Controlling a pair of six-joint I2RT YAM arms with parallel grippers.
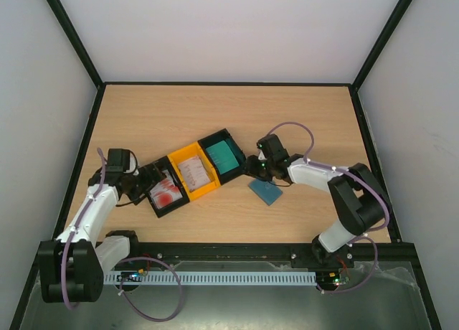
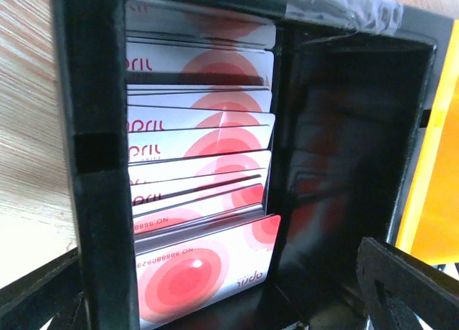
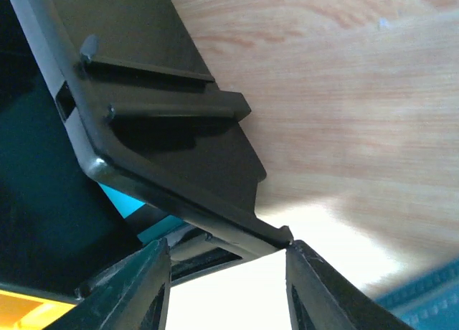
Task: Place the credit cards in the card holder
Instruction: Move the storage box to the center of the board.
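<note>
The credit cards (image 2: 208, 165), white with red concentric rings, stand packed in a black tray (image 2: 93, 201) toward the worktop's (image 1: 215, 115) left edge. The slate-blue card holder (image 1: 267, 192) lies flat toward the near edge. The left fingers (image 2: 401, 287) are spread wide and hold nothing. The right fingers (image 3: 136, 287) are half-closed at another black tray's (image 3: 158, 72) rim; whether they grip it is unclear.

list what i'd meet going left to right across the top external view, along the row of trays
left gripper → black tray holding the credit cards → yellow tray → second black tray with the teal card stack → card holder
</note>
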